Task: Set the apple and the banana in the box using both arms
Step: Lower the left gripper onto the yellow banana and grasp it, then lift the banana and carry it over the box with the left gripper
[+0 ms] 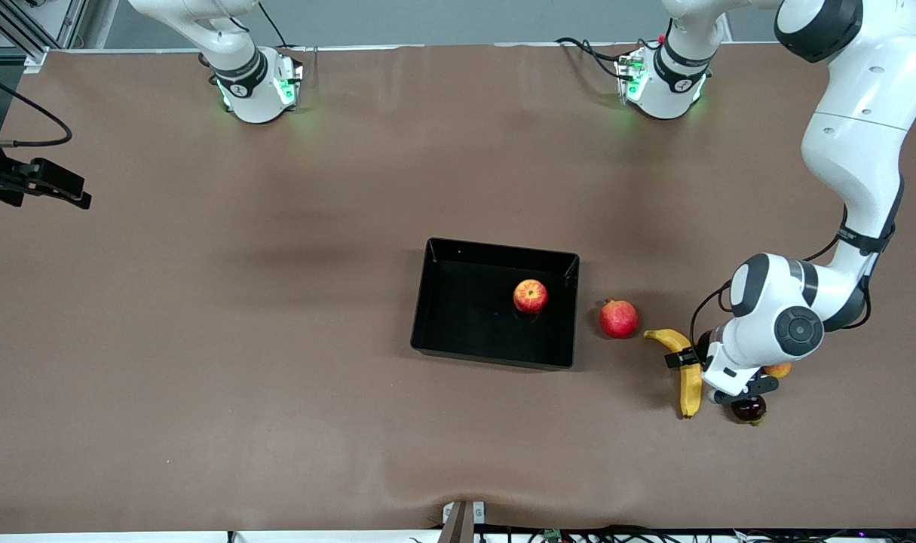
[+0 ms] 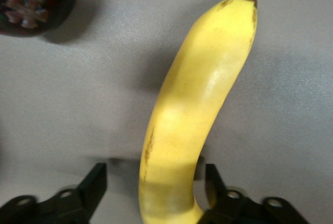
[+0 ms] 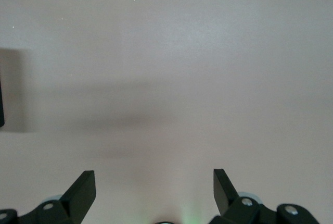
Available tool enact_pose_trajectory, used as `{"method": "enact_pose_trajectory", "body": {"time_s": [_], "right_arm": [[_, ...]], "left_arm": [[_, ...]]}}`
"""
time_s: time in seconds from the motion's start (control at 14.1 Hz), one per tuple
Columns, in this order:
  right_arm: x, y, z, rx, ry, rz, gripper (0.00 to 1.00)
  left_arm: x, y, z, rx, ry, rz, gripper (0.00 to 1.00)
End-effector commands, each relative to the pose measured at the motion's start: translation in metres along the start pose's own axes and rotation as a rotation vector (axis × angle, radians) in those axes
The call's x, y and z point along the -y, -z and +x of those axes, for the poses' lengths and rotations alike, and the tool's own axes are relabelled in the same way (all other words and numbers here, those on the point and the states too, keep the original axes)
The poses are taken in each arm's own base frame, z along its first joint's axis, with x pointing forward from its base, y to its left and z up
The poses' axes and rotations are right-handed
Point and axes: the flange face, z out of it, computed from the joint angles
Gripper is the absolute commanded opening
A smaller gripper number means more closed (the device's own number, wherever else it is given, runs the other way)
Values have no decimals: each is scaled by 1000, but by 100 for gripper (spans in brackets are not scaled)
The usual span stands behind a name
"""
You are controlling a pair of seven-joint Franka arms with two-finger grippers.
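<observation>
While the apple point(image 1: 530, 296) already lies inside the box point(image 1: 442, 302), close to the wall at the left arm's end, the banana point(image 1: 687, 373) is on the table, toward the left arm's end and nearer to the front camera than the box. A pomegranate point(image 1: 618, 318) sits on the table between the box and the banana, just beside the box wall but apart from it.

The left gripper point(image 1: 697, 362) is low over the banana. In the left wrist view the two black fingers point(image 2: 93, 185) stand apart, one on each side of the banana point(image 2: 195, 114). One finger looks very close to the peel; the other has a clear gap. I cannot tell if any finger touches the fruit. A dark round fruit point(image 1: 749, 409) lies beside the banana, partly under the left arm's wrist, and an orange-coloured fruit point(image 1: 778, 369) shows a little from under the same arm.

The right gripper point(image 1: 47, 185) waits at the right arm's end of the table, well apart from the box. In the right wrist view its fingers point(image 3: 82, 193) are spread wide, with only bare table between them.
</observation>
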Motion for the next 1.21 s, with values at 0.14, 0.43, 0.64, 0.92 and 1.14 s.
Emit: {"method": "enact_pose_trajectory", "body": {"time_s": [0.14,0.43,0.64,0.92,1.14], "right_arm": [[-2,-1,11,-46,-3,-9,100],[-3,4,8,-48,-7,-4,100],[31,-1,4,-9,55,-11,100],[28,3,1,-11,51,-12,100],[27,3,1,-9,46,-12,100]], "left_arm": [[-1,25,5,-43,-14,26,0],[-35,94,-14,-26,-61,61,0],[-78,143,-31,13,-97,73,0],[-148,168,-73,26,-76,3,0],[-205,166,-109,27,-51,6,0]]}}
